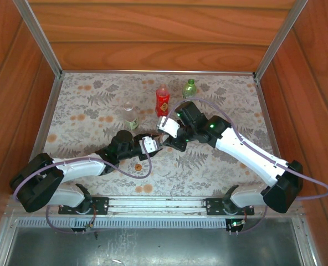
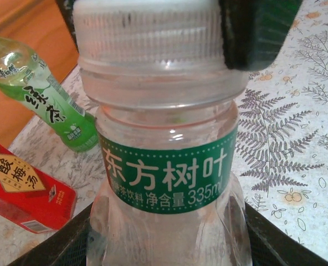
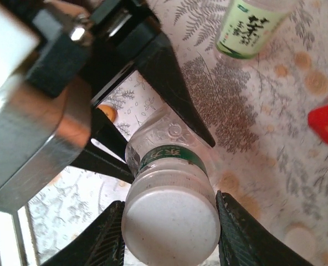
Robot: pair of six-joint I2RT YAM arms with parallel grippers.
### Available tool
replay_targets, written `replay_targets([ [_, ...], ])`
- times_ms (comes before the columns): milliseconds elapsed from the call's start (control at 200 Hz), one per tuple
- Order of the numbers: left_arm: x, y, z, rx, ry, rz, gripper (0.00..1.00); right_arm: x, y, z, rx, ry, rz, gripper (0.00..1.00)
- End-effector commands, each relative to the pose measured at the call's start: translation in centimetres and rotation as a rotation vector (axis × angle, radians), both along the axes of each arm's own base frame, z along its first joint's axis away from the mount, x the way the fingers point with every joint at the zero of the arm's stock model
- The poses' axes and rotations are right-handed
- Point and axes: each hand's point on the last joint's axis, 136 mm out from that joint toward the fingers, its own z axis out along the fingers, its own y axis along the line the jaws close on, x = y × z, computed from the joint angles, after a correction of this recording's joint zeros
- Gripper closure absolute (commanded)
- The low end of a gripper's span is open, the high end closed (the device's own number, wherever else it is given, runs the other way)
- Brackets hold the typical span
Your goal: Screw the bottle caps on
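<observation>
- Clamping clear bottle [image 2: 165,124] by its body in left gripper [image 2: 169,246], mid-table between the arms, probably to stop it spinning.
- Pinching cap [image 3: 170,221] from both sides in right gripper [image 3: 173,235], seated on the neck, ready for twisting tight.
- Printed on green label [image 2: 167,172]: "东方树叶", "335ml".
- Printed on red bottle [image 2: 20,188], behind: "酸梅汤".

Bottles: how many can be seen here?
4. The red bottle and green bottle stand at the far middle, a clear bottle to their left; the labelled bottle is in the left hand, its white cap in the right hand.
</observation>
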Motion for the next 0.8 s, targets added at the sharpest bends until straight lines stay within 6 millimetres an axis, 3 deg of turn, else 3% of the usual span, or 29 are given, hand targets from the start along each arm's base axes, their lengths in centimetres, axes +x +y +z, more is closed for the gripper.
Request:
replay_targets([
  [0,0.3,0.0,0.5,0.004,-0.047,0.005,0.52,1.3,-0.2,1.2,0.129,0.183,-0.376,0.95],
  [140,0.2,-0.4,0.3,0.006,-0.036,-0.009,0.52,0.7,-1.0,0.9,0.116,0.246,-0.439,0.85],
  [260,0.0,-0.4,0.1,-0.001,-0.016,-0.017,0.52,0.2,-1.5,1.2,0.095,0.158,-0.334,0.56],
  [415,0.8,0.1,1.6,-0.104,0.107,0.055,0.52,0.3,-1.4,2.9,0.217,-0.014,-0.224,0.35],
  [640,0.8,0.2,3.6,-0.214,0.229,0.044,0.52,0.2,-0.3,5.7,0.537,-0.155,-0.17,0.29],
  [794,0.7,0.0,4.1,-0.225,0.227,0.03,0.52,1.0,0.7,5.4,0.61,-0.149,-0.189,0.29],
])
